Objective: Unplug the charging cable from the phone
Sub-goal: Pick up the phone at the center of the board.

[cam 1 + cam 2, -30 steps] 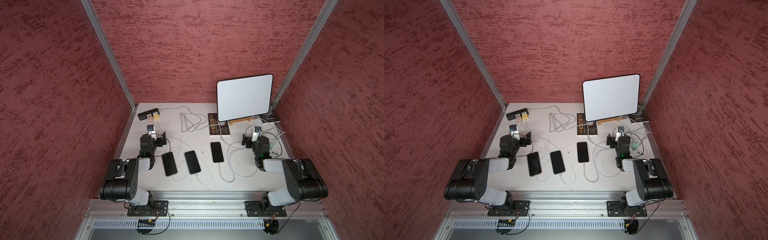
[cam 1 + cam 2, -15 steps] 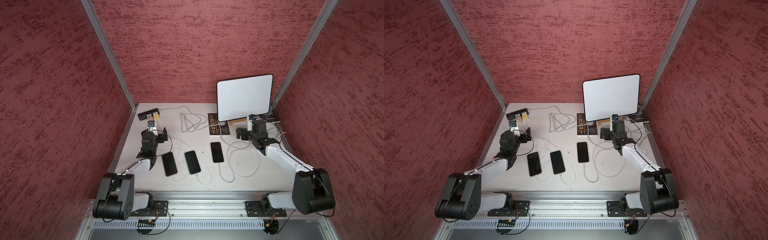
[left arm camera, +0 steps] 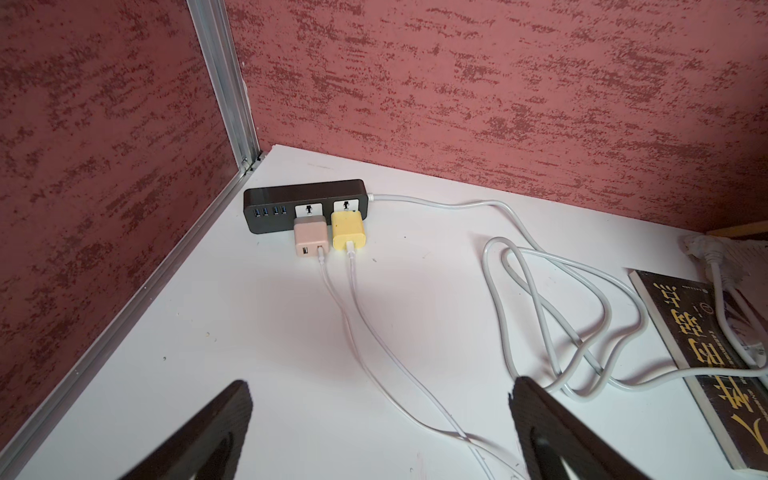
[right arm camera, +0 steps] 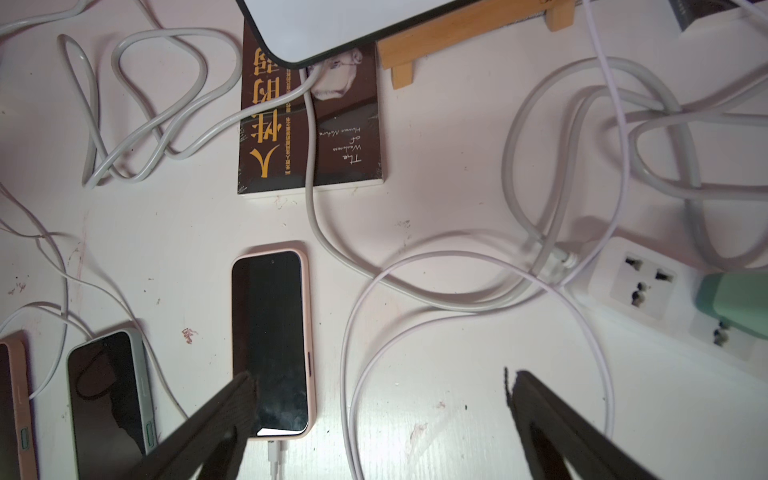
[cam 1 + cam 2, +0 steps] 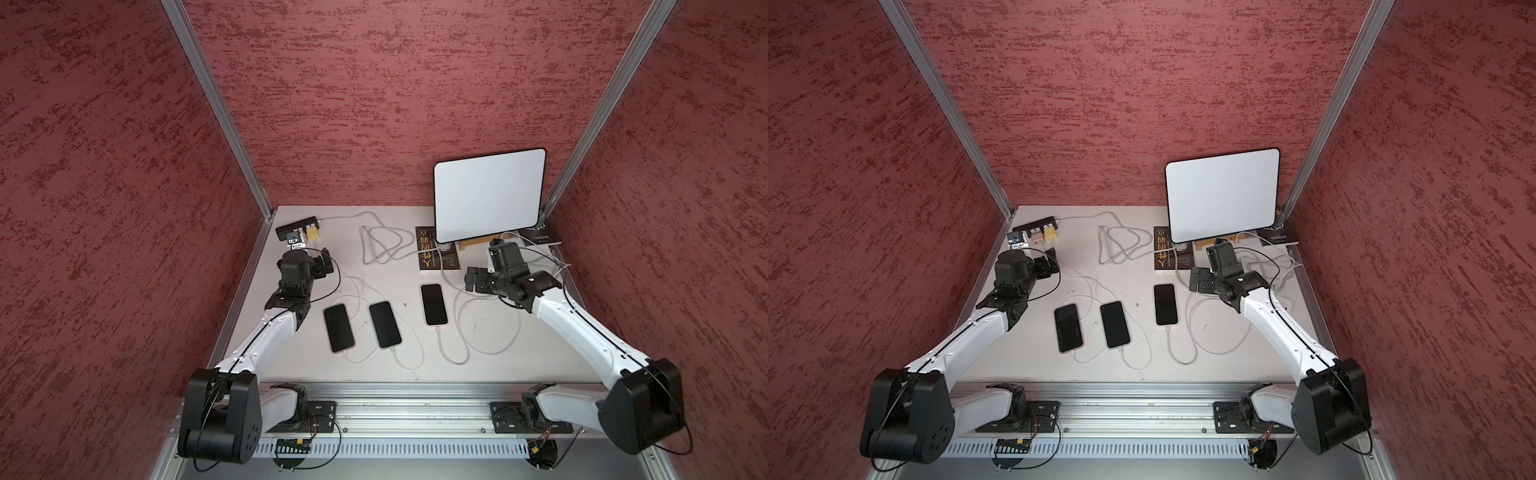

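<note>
Bench point(image 5: 390, 282) is boxed by red textured walls at the left, right and top of the frame in both top views, with a metal rail point(image 5: 415, 399) along its lower edge. Open surface is a bare strip at frame centre above the phones and a patch at lower right bounded by cable loops. The upper part of the bench is crowded. The left arm runs close along the left bench edge. A black power strip point(image 3: 305, 195) sits in the upper-left corner, carrying a pink charger point(image 3: 311, 237) and a yellow charger point(image 3: 348, 230) side by side, each feeding a thin white lead point(image 3: 352, 274). A white power strip point(image 4: 648, 282) at the right edge carries a green charger point(image 4: 735, 299). A white-faced tablet point(image 5: 490, 195) stands on a wooden stand point(image 4: 457, 33) at upper right, with a dark book point(image 4: 270, 124) lying flat at its lower-left corner. Three phones lie screen-up at frame centre: left phone point(image 5: 339, 327), middle phone point(image 5: 385, 324) and right phone point(image 5: 433, 304). Their long axes run top to bottom of the frame, near parallel, upper ends tipped slightly left, ports toward the lower edge. The charging cable point(image 4: 275, 451) is seated in the right phone's lower end, and leads enter the other two likewise. The left hand point(image 3: 380, 382) is spread wide, holding nothing, above the bench near the black strip. The right hand point(image 4: 381, 375) is spread wide, holding nothing, just right of the right phone's upper end in the top views. In the wrist view one finger overlaps the phone's corner, and contact cannot be told.
</note>
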Robot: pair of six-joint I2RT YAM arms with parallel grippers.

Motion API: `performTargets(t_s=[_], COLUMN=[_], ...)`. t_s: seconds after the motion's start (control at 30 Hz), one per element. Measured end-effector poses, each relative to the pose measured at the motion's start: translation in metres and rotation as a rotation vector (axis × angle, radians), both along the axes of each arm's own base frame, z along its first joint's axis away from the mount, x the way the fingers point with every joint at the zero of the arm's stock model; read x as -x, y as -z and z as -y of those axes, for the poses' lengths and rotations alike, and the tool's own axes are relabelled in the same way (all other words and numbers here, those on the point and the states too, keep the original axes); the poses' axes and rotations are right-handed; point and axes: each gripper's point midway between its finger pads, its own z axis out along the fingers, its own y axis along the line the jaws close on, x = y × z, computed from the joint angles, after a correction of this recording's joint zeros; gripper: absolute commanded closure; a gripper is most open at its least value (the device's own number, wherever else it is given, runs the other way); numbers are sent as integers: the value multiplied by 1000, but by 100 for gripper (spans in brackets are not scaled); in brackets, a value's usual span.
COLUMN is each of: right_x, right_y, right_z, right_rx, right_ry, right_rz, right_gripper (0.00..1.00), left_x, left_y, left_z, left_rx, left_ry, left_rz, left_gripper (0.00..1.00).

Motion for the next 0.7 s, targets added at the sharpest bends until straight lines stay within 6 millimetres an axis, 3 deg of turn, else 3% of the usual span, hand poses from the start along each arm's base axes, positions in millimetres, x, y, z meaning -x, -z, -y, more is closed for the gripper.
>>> performTargets(t_s=[0.2, 0.7], right_x=[9, 18], right_y=[4, 62], right_z=[-30, -113], right_rx=[32, 169], right_ry=[-39, -176], right_rz=[-104, -331], right_gripper=[1, 1], left_x=[3, 10], left_y=[2, 8], left_z=[8, 14], left_rx=[46, 50], left_ry=[-6, -22], left_rz=[-53, -95], left_gripper=[0, 0])
